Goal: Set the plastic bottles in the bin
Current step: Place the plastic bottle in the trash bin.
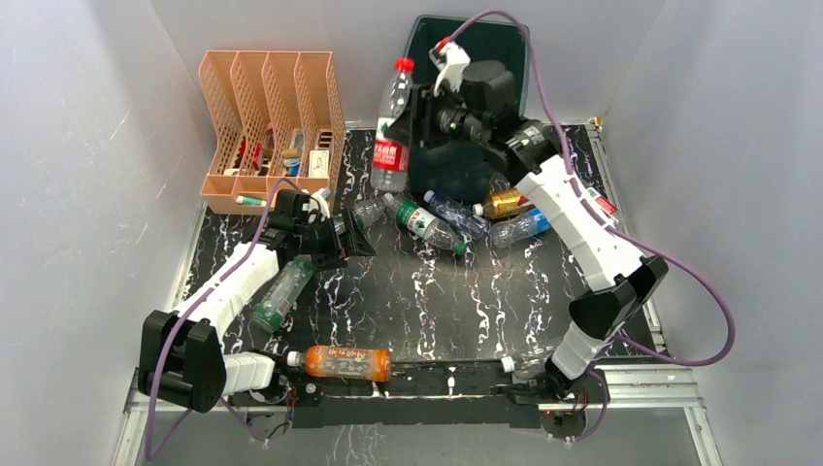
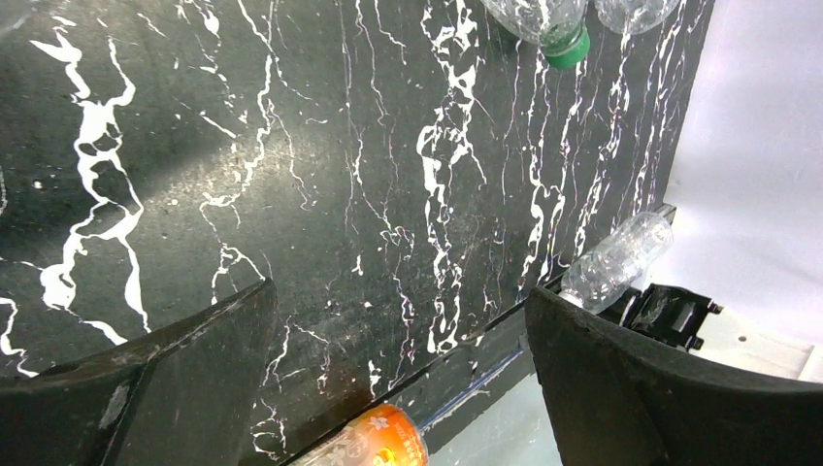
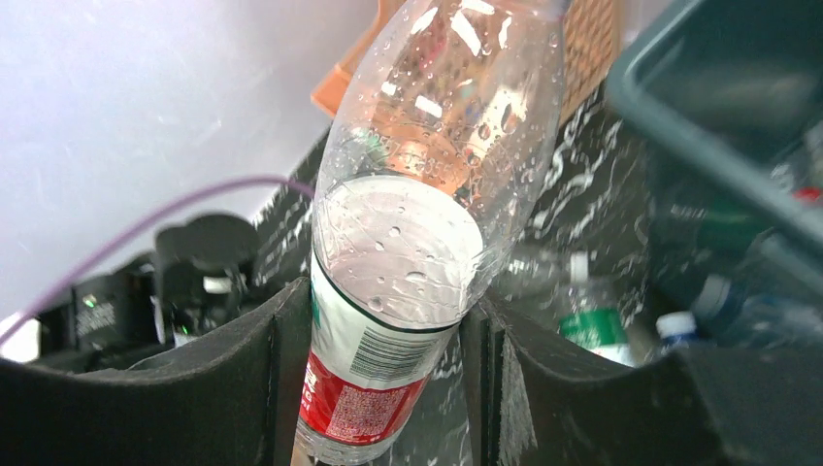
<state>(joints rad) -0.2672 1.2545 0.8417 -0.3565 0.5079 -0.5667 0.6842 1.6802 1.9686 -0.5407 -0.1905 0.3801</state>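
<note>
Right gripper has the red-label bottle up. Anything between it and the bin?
Nothing visible. The red-label bottle sits in the right gripper just left of the bin; only the arm's own wrist lies between.

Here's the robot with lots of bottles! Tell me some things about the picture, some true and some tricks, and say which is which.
The right end effector grips a red-labelled bottle. True.
The left end effector grips a bottle too. False: it is open and empty above the table.
An orange bottle lies by the arms' bases. True.
The gripped bottle's cap is blue. False: it is red.
The peach organizer stands right of the bin. False: seen from above, it stands left of it.
</note>
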